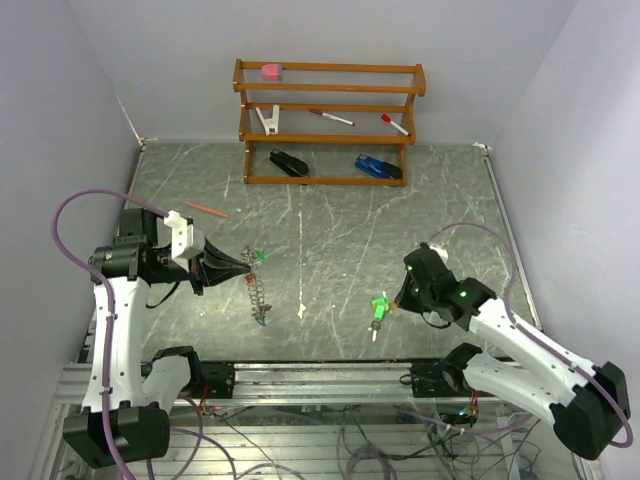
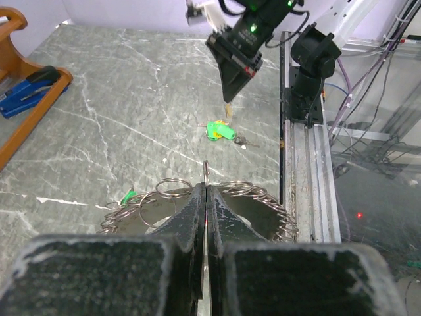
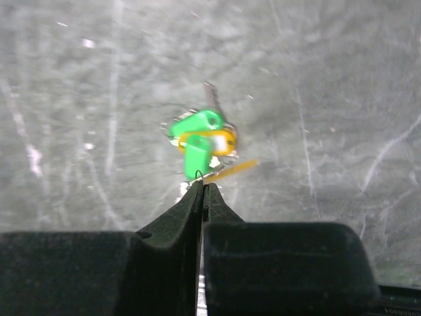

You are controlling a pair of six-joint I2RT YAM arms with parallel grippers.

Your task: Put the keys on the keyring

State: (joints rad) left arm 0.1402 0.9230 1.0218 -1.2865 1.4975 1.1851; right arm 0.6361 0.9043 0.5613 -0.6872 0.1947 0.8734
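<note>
Left jaws clamp keyring [image 1: 258,293], right jaws closed at keys [image 1: 378,304], open tabletop [image 1: 325,268] between them.

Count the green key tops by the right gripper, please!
2. One green top lies beyond the yellow-orange one, the other before it, nearest the right gripper. Others may be hidden.

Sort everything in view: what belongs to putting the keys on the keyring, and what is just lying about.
For the job:
- the keys, green and yellow-orange heads, on the table
- the keyring, pinched in the left gripper

Lying about:
- wooden rack holding a pink block, white clip, red-capped pens, black tool, blue tool
- orange stick on the table
</note>
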